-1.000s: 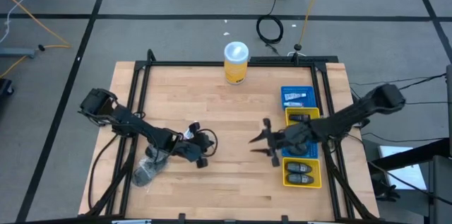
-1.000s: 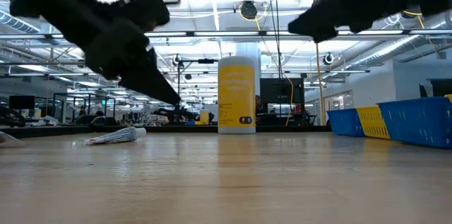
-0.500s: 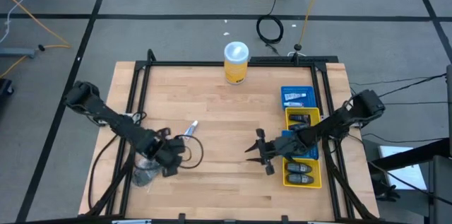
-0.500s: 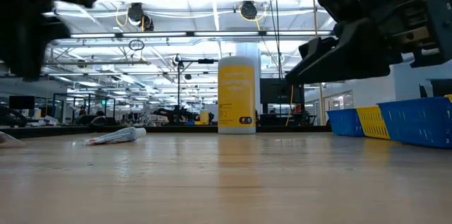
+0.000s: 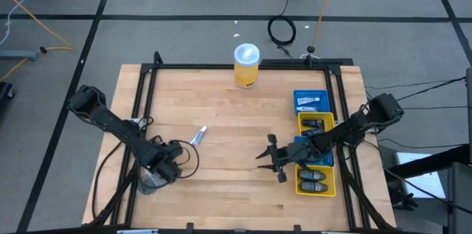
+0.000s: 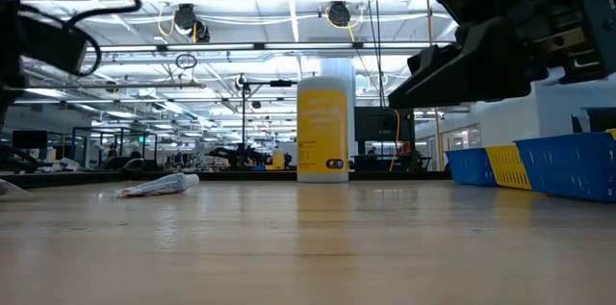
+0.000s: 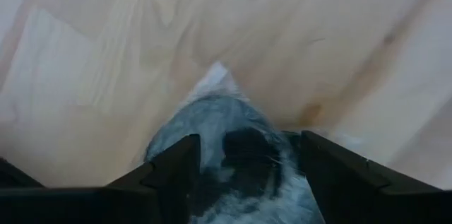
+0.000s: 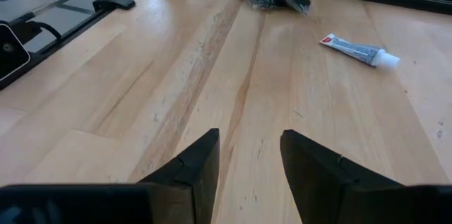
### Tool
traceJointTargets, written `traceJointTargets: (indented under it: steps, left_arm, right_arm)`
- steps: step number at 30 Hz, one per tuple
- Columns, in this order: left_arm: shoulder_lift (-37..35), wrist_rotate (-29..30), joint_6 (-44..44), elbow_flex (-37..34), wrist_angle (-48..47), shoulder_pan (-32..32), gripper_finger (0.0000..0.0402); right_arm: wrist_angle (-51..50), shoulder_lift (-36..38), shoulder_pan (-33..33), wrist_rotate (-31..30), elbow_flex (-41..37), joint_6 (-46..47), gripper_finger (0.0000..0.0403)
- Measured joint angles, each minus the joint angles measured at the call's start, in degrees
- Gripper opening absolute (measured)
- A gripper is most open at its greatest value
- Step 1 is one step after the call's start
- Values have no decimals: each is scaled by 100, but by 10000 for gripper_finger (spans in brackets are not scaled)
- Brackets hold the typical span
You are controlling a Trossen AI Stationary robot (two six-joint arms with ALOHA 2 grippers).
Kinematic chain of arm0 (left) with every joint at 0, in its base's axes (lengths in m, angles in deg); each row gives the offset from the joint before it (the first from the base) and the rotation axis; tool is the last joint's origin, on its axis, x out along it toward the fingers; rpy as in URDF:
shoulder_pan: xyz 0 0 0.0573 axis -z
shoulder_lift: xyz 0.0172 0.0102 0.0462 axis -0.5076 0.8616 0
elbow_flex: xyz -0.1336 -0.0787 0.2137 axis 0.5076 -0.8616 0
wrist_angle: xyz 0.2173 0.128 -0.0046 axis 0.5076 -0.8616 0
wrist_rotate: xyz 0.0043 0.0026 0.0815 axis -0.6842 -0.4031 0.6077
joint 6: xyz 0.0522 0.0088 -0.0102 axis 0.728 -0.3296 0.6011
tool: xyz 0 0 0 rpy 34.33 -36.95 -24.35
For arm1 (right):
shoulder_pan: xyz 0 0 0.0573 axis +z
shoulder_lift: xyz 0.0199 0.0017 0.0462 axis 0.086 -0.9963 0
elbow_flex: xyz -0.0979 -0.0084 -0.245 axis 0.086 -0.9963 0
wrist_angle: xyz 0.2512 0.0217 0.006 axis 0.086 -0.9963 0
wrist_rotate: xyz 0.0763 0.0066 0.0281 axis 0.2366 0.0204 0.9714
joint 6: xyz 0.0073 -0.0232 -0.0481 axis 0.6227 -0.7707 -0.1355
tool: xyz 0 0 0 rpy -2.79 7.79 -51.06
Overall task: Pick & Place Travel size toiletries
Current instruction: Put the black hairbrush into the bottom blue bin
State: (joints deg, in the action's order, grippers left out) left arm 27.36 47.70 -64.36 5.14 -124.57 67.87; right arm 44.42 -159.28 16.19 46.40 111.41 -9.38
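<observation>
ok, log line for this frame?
left gripper: open, over clear bag | right gripper: open, empty, mid-table | tube: loose on table | bins: part filled

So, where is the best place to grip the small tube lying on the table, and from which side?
Probably the tube is best gripped across its flat body at mid-length, coming straight down from above. It lies flat and alone on the bare table, slanted, white cap at one end, so turn the fingers square to its length. The left gripper is nearest.

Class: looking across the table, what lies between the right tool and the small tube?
Nothing: only bare wood lies between the right tool and the tube, as the right wrist view shows; the high view agrees, tool and tube.
</observation>
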Motion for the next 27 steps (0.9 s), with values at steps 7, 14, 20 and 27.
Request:
traceJointTargets:
  steps: [7, 14, 20, 27]
  left_arm:
    - [0, -106, -152, -276, 51, -9, 233]
    - [0, -224, -345, -473, 29, -11, 162]
    - [0, -353, -47, -496, -15, -11, 30]
    - [0, 441, -20, -170, -214, -37, 4]
  right_arm:
    - [-2, -1, -2, -2, 0, -45, 141]
    - [-4, 0, -2, -3, 0, -36, 141]
    - [-4, 0, -2, -4, 0, -36, 141]
    - [-4, 0, -2, -7, 0, -50, 141]
